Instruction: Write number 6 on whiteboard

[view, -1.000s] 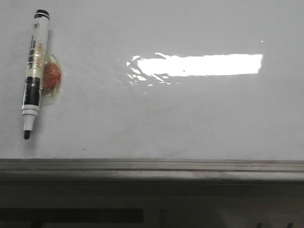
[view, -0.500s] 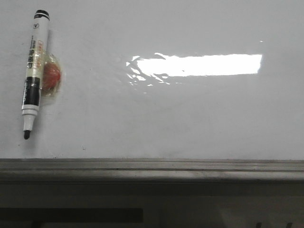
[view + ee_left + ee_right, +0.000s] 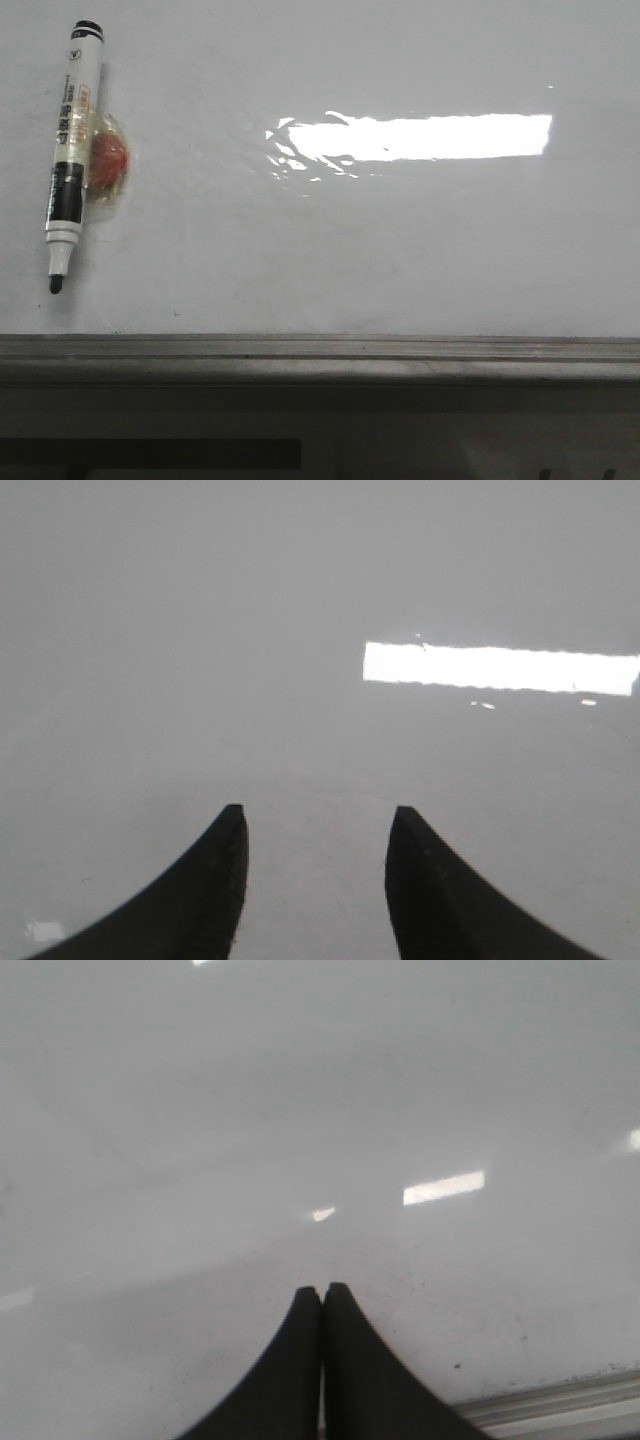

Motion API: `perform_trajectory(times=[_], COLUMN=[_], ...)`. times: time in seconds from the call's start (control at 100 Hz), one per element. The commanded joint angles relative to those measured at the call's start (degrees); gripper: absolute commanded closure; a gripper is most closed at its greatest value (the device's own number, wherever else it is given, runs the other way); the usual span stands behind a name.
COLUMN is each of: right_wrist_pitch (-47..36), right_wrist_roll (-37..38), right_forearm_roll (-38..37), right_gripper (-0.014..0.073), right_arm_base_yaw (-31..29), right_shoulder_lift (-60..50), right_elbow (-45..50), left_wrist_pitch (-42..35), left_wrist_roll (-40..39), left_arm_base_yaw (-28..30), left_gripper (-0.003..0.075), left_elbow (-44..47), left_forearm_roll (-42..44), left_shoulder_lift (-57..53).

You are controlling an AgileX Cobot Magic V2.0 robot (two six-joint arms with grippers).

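Observation:
The whiteboard fills the front view, glossy white with a bright glare strip. An uncapped black-and-white marker lies on it at the far left, tip toward the near edge, against a small red and yellowish lump. No number 6 shows on the board. In the left wrist view my left gripper hangs open over bare whiteboard, nothing between its fingers. My right gripper is shut and empty over the whiteboard, close to its rail. Neither gripper appears in the front view.
A grey metal rail runs along the board's near edge, also visible in the right wrist view as the rail. Small dark specks dot the board near it.

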Motion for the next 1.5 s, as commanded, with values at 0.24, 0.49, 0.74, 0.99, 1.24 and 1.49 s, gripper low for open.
perform_trajectory(times=[0.24,0.49,0.74,0.99,1.24,1.49], right_wrist_pitch=[-4.0,-4.0,-4.0,-4.0,-4.0,-4.0], right_wrist_roll=[-0.2,-0.2,-0.2,-0.2,-0.2,-0.2], right_forearm_roll=[0.2,0.2,0.2,0.2,0.2,0.2], right_gripper=[0.0657,0.0657,0.0657,0.0657,0.0657,0.0657], right_arm_base_yaw=[-0.3,-0.3,-0.3,-0.3,-0.3,-0.3], right_shoulder_lift=[1.0,1.0,1.0,1.0,1.0,1.0], right_elbow=[-1.9,-1.9,-1.9,-1.9,-1.9,-1.9], left_wrist_pitch=[-2.8,-3.2,-6.5,-13.8,-18.3,-22.2], left_wrist_roll=[0.3,0.3,0.3,0.3,0.2,0.2], left_arm_base_yaw=[-9.3,-26.0,-39.7,-45.5,-46.3,-46.6], left_gripper=[0.0375,0.0349,0.0344,0.0213,0.0214,0.0214], left_elbow=[-2.0,-2.0,-2.0,-2.0,-3.0,-3.8], left_forearm_roll=[-0.8,-0.8,-0.8,-7.0,-15.1,-15.4], left_shoulder_lift=[1.1,4.1,13.1,24.2,34.5,40.5])
